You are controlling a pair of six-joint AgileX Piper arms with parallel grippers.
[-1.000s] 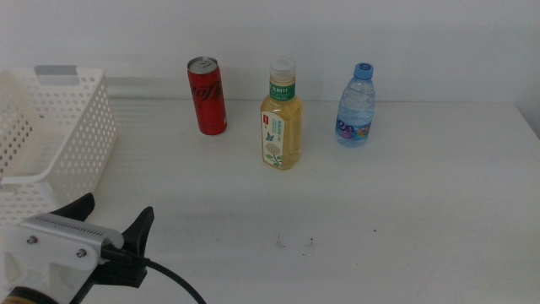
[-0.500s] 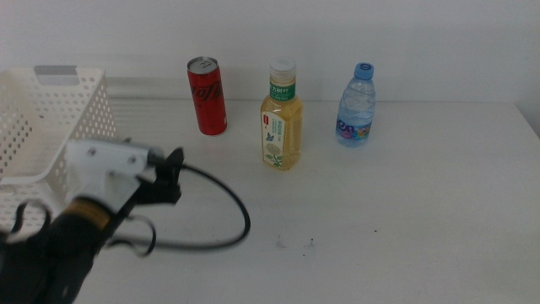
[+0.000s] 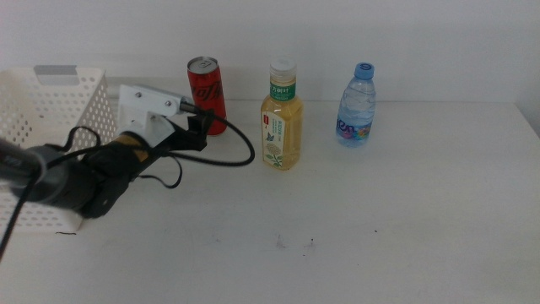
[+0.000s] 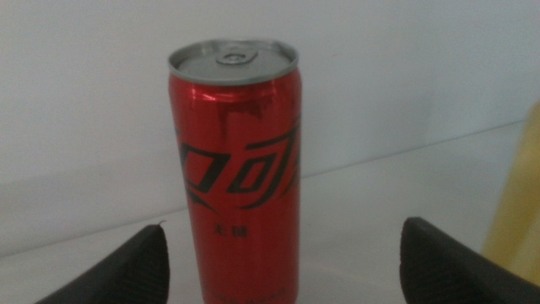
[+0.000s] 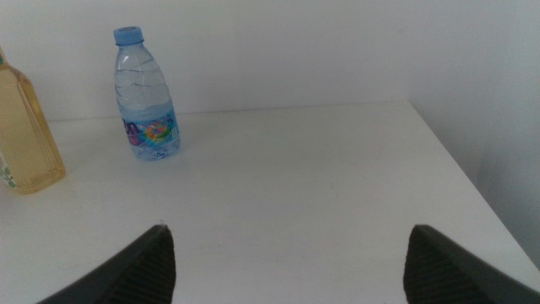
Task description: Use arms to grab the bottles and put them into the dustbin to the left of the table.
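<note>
Bottles remain upright on the table (image 3: pixel 405 211): can (image 3: pixel 207 95), tea bottle (image 3: pixel 281 114) and water bottle (image 3: pixel 355 105); none is in the dustbin (image 3: pixel 51 127). Left gripper (image 3: pixel 197 133), jaws spread and empty, faces the can, just short of it. Right gripper (image 5: pixel 287 253) waits with jaws apart; all three transfers remain.

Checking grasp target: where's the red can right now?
In the middle view the red can stands upright at the table's back left, between the dustbin and the tea bottle. The left claw is open, just in front of it.
</note>
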